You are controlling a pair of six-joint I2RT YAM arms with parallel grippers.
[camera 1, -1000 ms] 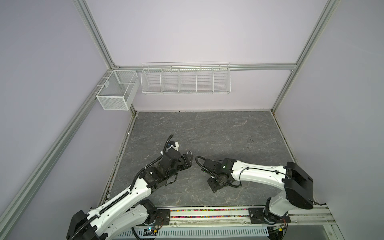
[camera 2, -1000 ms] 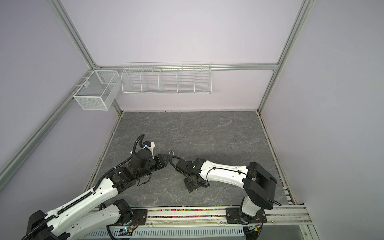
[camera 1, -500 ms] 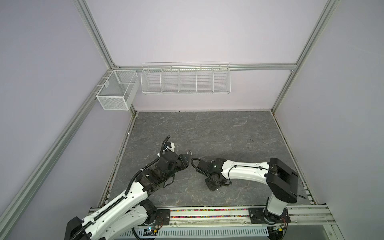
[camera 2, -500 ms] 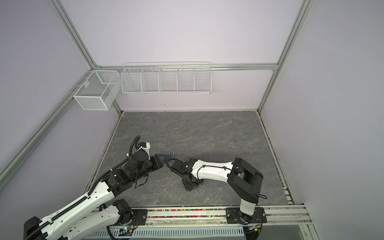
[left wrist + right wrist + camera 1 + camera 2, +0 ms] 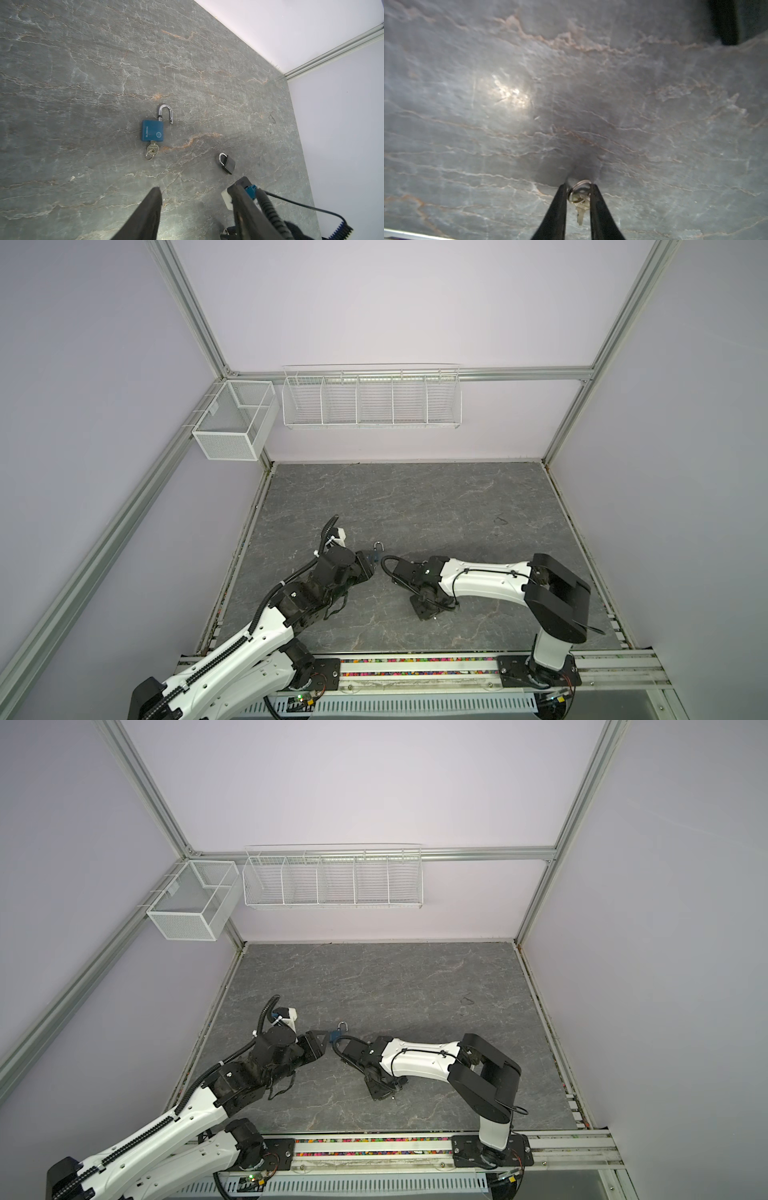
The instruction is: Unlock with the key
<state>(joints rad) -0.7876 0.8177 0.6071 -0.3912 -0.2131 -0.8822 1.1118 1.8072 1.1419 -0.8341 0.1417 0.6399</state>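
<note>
Right wrist view showed the right gripper [image 5: 578,187] pinched on the key [image 5: 580,209] at its ring, flat on the table [image 5: 508,124]; the left gripper [image 5: 197,185] hung open. I think the thin ring could slip out during lifting.

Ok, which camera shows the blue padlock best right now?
The left wrist view: the blue padlock lies in full sight, shackle open, key in it. Both top views catch only its shackle and a blue sliver. The right wrist view misses it.
</note>
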